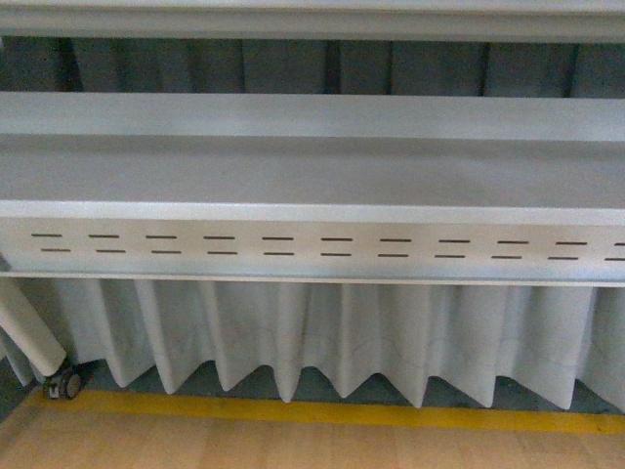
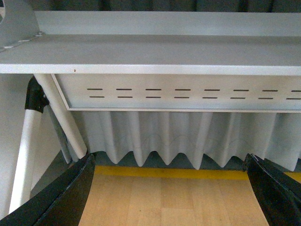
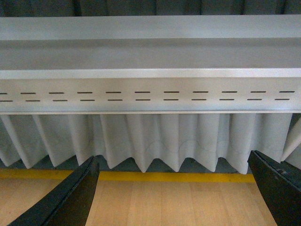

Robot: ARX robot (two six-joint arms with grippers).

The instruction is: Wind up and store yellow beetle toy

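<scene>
The left hand stands wide open in the left wrist view: its two black fingers sit at the far sides of the picture with bare wooden floor between them, and they hold and touch nothing. The right hand is spread just as wide in the right wrist view, its two dark fingers apart over the same pale floor, also empty. Neither hand shows in the front view.

The yellow beetle toy shows in none of the three views, so where it lies cannot be told.

From left to right in the front view: one white slanted leg ending in one small black caster, then a long grey shelf unit with two shelves in sight, one above the other. Its front panel carries two rows of short dark slots. One pleated white curtain hangs below the panel. One yellow stripe runs along the floor just in front of the curtain's hem.
</scene>
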